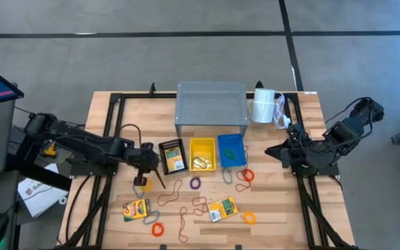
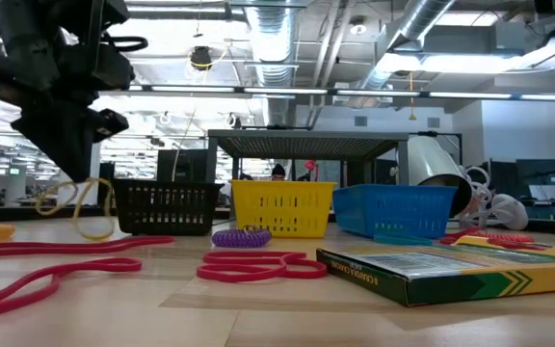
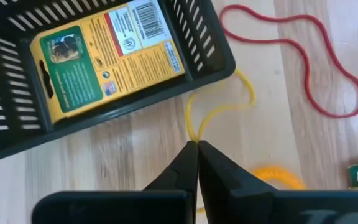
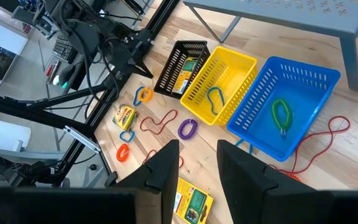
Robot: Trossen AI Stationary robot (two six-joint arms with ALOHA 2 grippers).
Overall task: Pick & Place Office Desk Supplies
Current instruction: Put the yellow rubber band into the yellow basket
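Office supplies lie spread over a pale wood-plank table (image 1: pixel 276 208): thin rubber-band loops in red, orange, purple and blue, and flat yellow-and-green crayon boxes of printed card. One crayon box (image 1: pixel 137 209) sits near the front left; another (image 1: pixel 222 209) lies front centre. A long red band (image 1: pixel 185 223) snakes limply between them, and a small orange loop (image 1: pixel 248 217) rests to the right of the centre box.

Three slotted plastic baskets stand in a row at mid-table. The black basket (image 1: pixel 162 147) holds a crayon box (image 3: pixel 107 59) lying flat, its back label up. The yellow basket (image 1: pixel 203 144) contains a loop whose colour reads differently between views. The blue basket (image 1: pixel 231 141) holds a green coiled band (image 4: pixel 281 116). A purple coiled band (image 2: pixel 241 236) lies just in front of the yellow basket. Behind them stands a grey perforated metal riser (image 1: pixel 211 103), with a white roll (image 1: pixel 262 105) beside it.

The left gripper (image 3: pixel 197 145) is beside the black basket's outer wall, its tapered dark fingers pressed fully together on a thin yellow rubber band (image 3: pixel 219 112). The band hangs from the tips in a slack loop, seen in the low view.

The right gripper (image 4: pixel 197 154) waits at the right table edge, fingers parted, nothing between them.
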